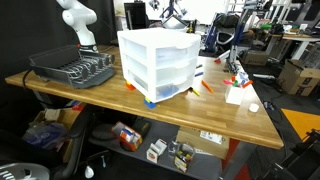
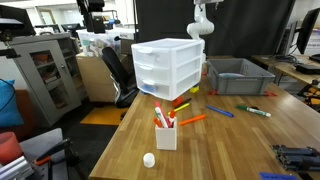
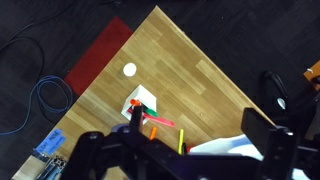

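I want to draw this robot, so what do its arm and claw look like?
The smooth white robot arm is made of rounded, tube-like parts with darker bands at the joints. Its black gripper looks chunky and matte, with two blocky fingers. No cables or markings on them can be made out.

Apart from the handwritten word 'MOVE' on the blue tape at the table's edge, no text, label, brand, number or sign can be read in any view. The white drawer unit [image 1: 158, 62] to one side of the end effector [image 1: 176, 12] has plain fronts. The small boxes [image 1: 160, 150] on the shelf [image 1: 212, 137] under the table [image 1: 250, 122], far below it, carry print too blurred to make out.
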